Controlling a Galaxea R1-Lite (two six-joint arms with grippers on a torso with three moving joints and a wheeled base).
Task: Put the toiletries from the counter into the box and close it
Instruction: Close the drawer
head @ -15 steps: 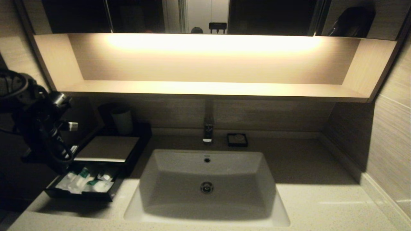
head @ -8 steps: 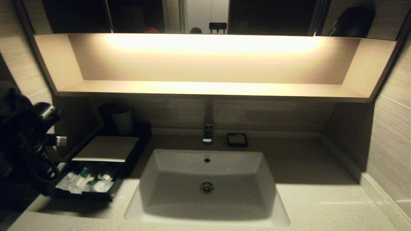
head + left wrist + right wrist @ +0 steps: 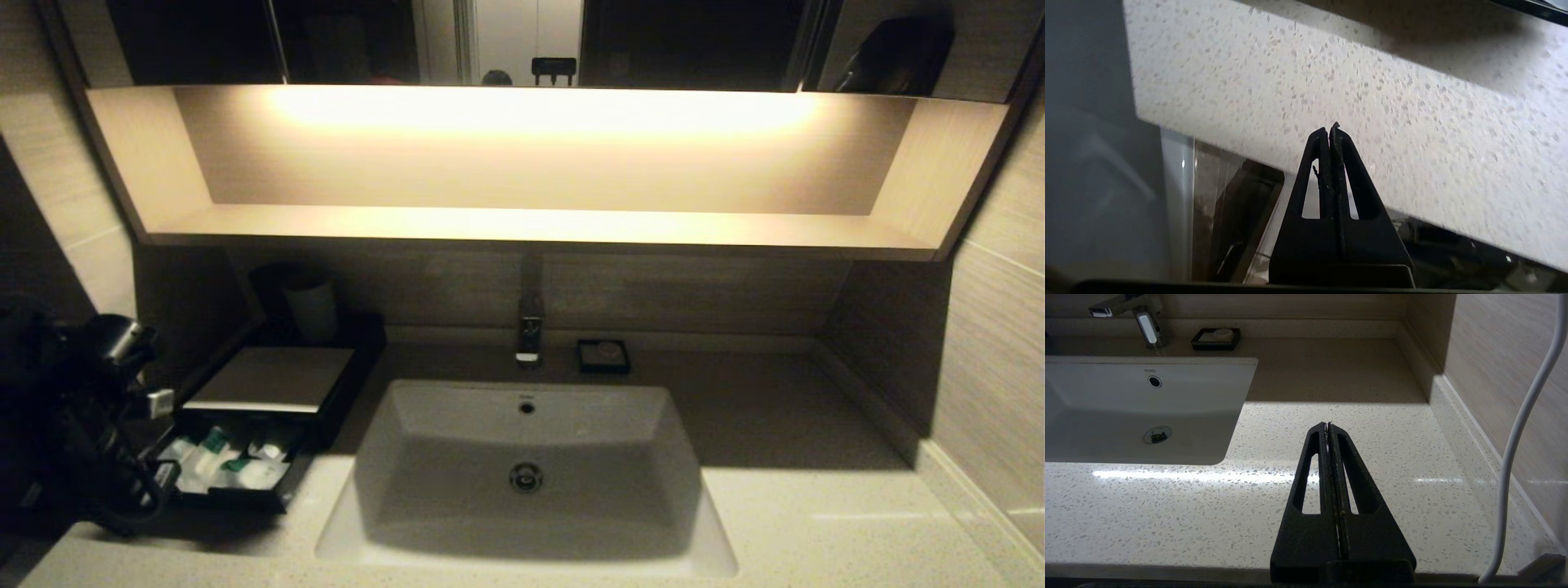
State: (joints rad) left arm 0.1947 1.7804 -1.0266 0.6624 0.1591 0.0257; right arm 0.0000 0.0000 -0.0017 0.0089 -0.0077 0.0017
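Observation:
The black box [image 3: 269, 377] with its beige top panel stands on the counter [image 3: 816, 506] left of the sink [image 3: 408, 457]. Its drawer [image 3: 204, 495] is pulled out towards the front. Several clear-wrapped white and green toiletries [image 3: 224, 465] lie in the drawer. My left arm [image 3: 73, 408] is low at the far left, beside the drawer. My left gripper [image 3: 1331, 128] is shut and empty, over the front corner of the counter [image 3: 1372, 102]. My right gripper [image 3: 1327, 425] is shut and empty, well above the counter [image 3: 1392, 428] right of the sink [image 3: 1126, 371]. It is out of the head view.
A pale grey cup [image 3: 310, 309] stands behind the box. A faucet [image 3: 529, 335] and a small black dish [image 3: 603, 356] are behind the sink. The lit shelf [image 3: 531, 220] hangs above. A wall [image 3: 980, 367] bounds the right end. A white cable [image 3: 1519, 428] hangs near it.
My left arm has dropped down and drawn back to the front left, away from the drawer's left side. The drawer and toiletries have not moved.

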